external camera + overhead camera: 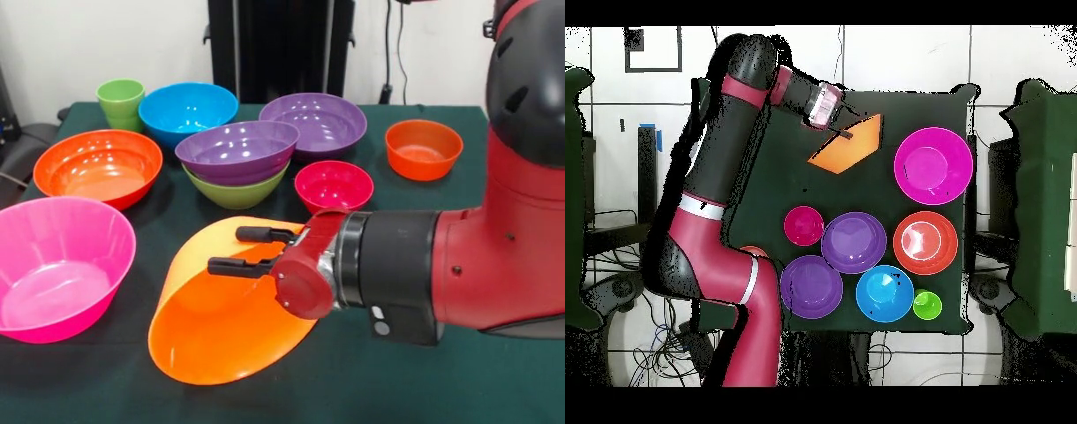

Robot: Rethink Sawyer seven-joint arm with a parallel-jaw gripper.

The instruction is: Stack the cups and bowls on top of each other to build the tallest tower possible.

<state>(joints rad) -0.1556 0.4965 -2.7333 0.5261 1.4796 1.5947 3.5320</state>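
My gripper is open around the wall of the large orange bowl, one finger inside and one outside. The bowl is tipped on its side with its lower rim on the table. The tower, a purple bowl nested in a lime-green bowl, stands behind it. The lime-green cup stands upright at the back, beside the blue bowl.
The large pink bowl sits beside the tipped bowl. The red-orange bowl, second purple bowl, small magenta bowl and small orange bowl stand around the tower. My arm fills the front view's right side.
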